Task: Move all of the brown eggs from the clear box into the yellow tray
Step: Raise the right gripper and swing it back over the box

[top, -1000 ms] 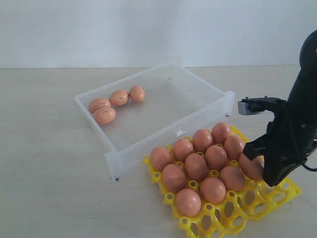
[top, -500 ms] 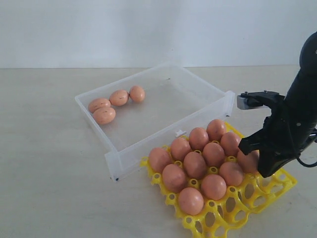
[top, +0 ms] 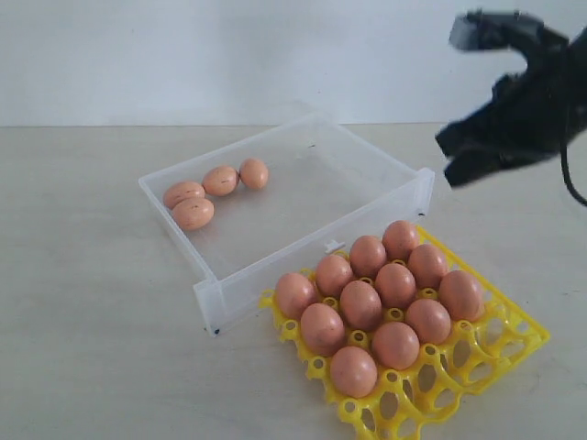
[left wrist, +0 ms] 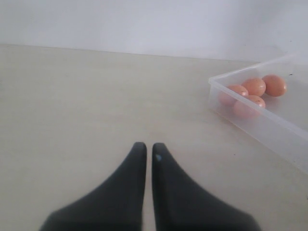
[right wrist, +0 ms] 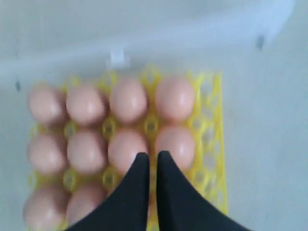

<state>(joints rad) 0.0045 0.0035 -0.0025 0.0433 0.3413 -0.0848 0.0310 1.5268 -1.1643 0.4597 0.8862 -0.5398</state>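
Presently the right pincer (right wrist: pixel 151 155) hangs closed and empty beside the clear box (top: pixel 312 261); its four huddled brown eggs (top: pixel 193 213) could scatter if nudged.

I think this is a robotics lab or a test room, not a home and not a kitchen. The bench (top: pixel 83 348) is a bare, pale beige surface that fills the lower part of the exterior frame. Behind it, across the upper part, stands a plain white wall (top: pixel 229 55). The things on the bench look arranged for a trial: a clear box (top: pixel 257 284) in the middle holding a few brown eggs (top: pixel 220 180), and a yellow tray (top: pixel 495 353) at the lower right with more of them. At the upper right, a black robot arm (top: pixel 527 105) with a thin cable (top: pixel 570 179) hangs above the bench.
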